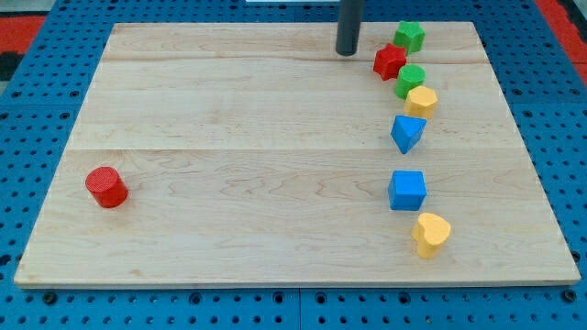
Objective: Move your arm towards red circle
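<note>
My tip [347, 52], a bare rod holding nothing, sits at twelve o'clock just beside the red star [389, 61], while the red circle [106, 187] waits at eight o'clock; swinging rightward first could nudge the star.

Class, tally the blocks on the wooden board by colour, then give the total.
Red: 2, red circle and red star
Green: 2, green star and green circle
Yellow: 2, yellow hexagon and yellow heart
Blue: 2, blue triangle and blue cube
Total: 8
</note>
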{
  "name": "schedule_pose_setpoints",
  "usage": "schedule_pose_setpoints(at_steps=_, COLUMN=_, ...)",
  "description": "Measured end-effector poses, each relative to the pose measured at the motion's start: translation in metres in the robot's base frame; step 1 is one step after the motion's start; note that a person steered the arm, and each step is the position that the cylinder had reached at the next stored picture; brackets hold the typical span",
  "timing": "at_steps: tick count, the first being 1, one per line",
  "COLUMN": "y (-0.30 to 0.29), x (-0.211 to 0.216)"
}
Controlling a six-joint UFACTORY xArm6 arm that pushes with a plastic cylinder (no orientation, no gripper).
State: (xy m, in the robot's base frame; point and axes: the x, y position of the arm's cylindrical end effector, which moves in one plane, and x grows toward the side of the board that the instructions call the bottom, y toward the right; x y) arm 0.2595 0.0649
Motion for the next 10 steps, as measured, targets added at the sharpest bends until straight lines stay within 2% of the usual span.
schedule_pose_setpoints(at_steps=1, y=0.014, x=0.027)
schedule_pose_setpoints(at_steps=2, y=0.058, x=0.028)
schedule_pose_setpoints(at_steps=3, y=0.077, x=0.02)
schedule_pose_setpoints(at_steps=4, y=0.039, x=0.021)
schedule_pose_setpoints(at_steps=5, y=-0.043, x=0.043)
schedule_pose_setpoints(at_steps=7, y=-0.259, x=0.062)
schedule_pose_setpoints(at_steps=8, y=-0.359, x=0.105)
schedule_pose_setpoints(at_steps=10, y=-0.369, x=0.182)
